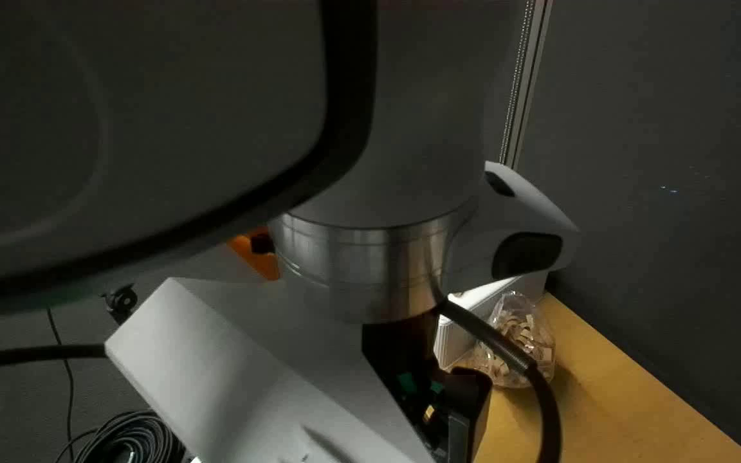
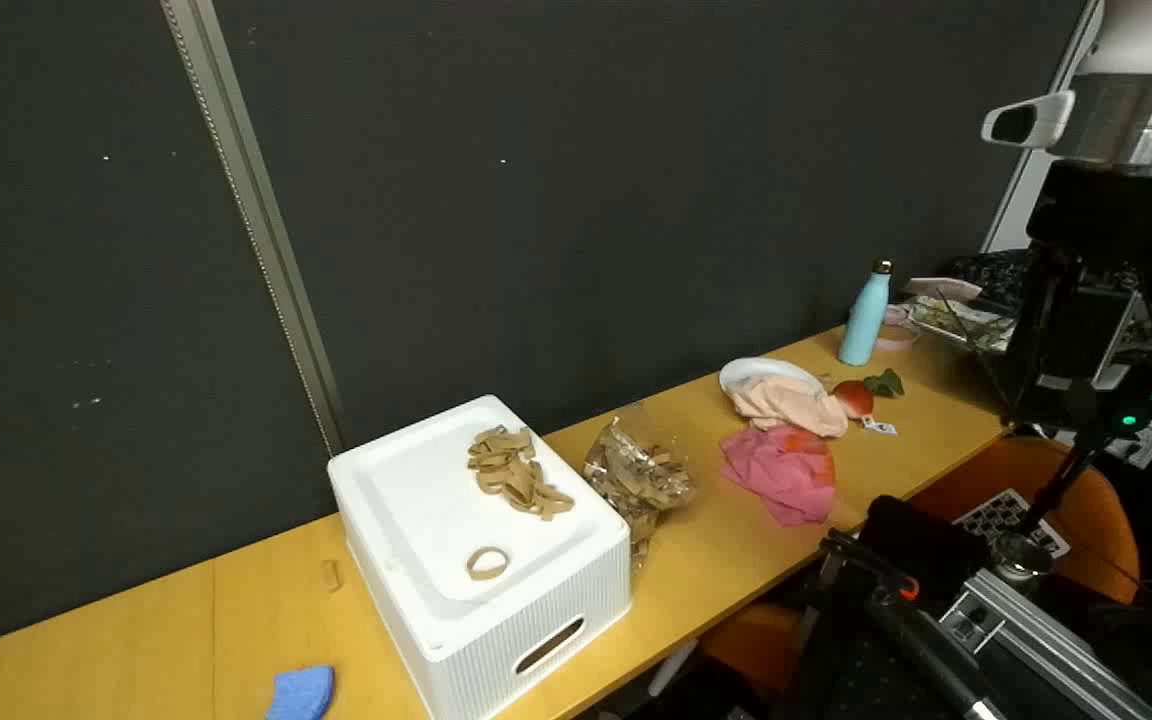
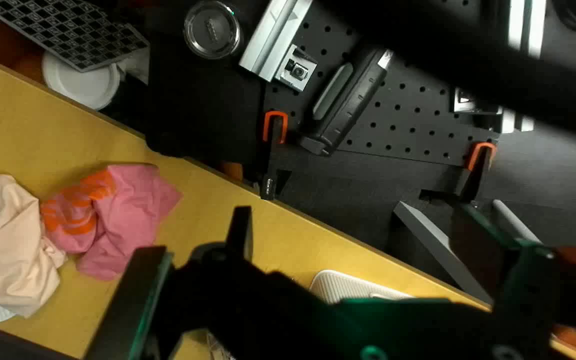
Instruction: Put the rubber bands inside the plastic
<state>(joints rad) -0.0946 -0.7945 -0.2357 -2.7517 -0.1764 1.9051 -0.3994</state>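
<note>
The rubber bands (image 2: 516, 475) are a tan clump of loops on top of the white box, with a single loop (image 2: 487, 563) apart from them. The plastic (image 2: 639, 470) is a clear crinkly bag with tan bands in it, on the table beside the box. It also shows in an exterior view (image 1: 517, 344), partly behind a black cable, and a sliver in the wrist view (image 3: 216, 348). My gripper (image 3: 348, 235) is open and empty, its fingers wide apart. It hangs well away from box and bag in an exterior view (image 2: 1086, 345). The clump is hidden in the wrist view.
The white box (image 2: 416, 520) stands on the wooden table (image 2: 136, 610). A small tan loop (image 2: 329, 575) and a blue cloth (image 2: 301, 692) lie beside it. Past the bag are a pink cloth (image 2: 784, 475), a plate with peach cloth (image 2: 786, 400) and a blue bottle (image 2: 866, 318).
</note>
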